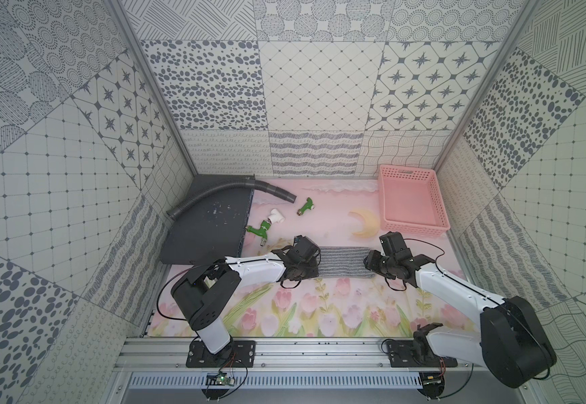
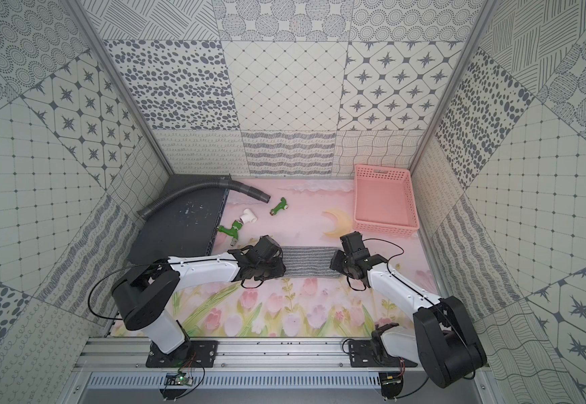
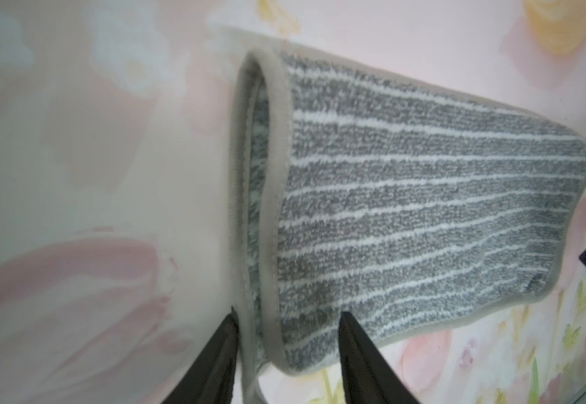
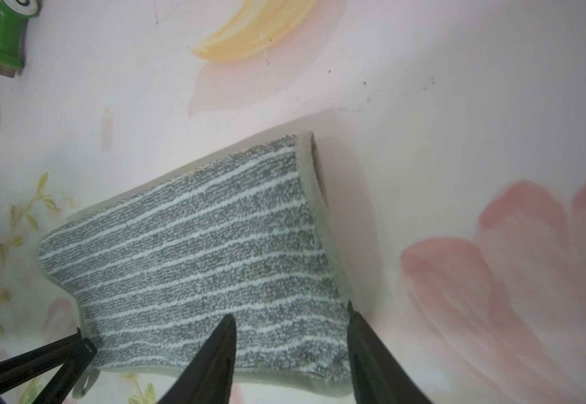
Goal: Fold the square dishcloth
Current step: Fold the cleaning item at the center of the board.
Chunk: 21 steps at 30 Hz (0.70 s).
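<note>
The grey, white-striped square dishcloth (image 1: pixel 344 262) lies doubled into a strip near the pink plastic mesh basket (image 1: pixel 414 229), on its arm-base side. Its long axis and stripes run from one arm to the other. Only the left wrist view shows an end's two hemmed layers gaping. The left gripper (image 3: pixel 290 314) and right gripper (image 4: pixel 290 314) straddle opposite ends - jaws parted, clamping nothing.
</note>
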Available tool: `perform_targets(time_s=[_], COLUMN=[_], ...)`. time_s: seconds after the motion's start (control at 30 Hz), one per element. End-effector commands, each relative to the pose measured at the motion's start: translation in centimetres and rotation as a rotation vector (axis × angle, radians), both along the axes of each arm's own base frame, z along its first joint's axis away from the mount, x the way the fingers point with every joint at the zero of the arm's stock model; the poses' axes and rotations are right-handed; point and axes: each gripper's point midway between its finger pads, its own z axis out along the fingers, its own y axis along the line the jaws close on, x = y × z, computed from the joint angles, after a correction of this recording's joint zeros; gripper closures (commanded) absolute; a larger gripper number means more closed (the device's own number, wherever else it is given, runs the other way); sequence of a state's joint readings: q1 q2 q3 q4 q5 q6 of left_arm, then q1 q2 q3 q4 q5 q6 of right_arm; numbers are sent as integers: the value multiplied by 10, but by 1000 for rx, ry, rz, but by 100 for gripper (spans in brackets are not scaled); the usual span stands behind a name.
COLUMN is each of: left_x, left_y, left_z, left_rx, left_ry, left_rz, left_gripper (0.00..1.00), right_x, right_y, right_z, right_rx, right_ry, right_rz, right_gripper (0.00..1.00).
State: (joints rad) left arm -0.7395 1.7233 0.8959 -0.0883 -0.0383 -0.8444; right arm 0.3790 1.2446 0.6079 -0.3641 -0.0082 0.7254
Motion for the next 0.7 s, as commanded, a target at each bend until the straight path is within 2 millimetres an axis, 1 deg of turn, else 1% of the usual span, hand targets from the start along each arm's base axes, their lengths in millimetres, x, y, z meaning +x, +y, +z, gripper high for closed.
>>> perform_targets(time_s=[0.0,0.13,0.27,0.43,0.67], left_x=[-22,-19,-13,-3,3], left_y=[19,23,31,38,46], left_z=[-31,-30,-20,-1,29], left_rx=[112,139,171,155,161], left_ry=[110,96,56,-19,-117], left_rz=[22,26,32,38,17], left_gripper=[61,79,100,100,100], right_x=[-1,-4,-6,-6,-2], right_y=[-5,-7,-5,5,26], right_z=[-7,-12,-14,-11,4], right_rx=[-20,-24,-17,24,108], right_ry=[9,25,33,36,4], right_rz=[-16,-20,-14,26,84], right_gripper=[47,47,47,47,47])
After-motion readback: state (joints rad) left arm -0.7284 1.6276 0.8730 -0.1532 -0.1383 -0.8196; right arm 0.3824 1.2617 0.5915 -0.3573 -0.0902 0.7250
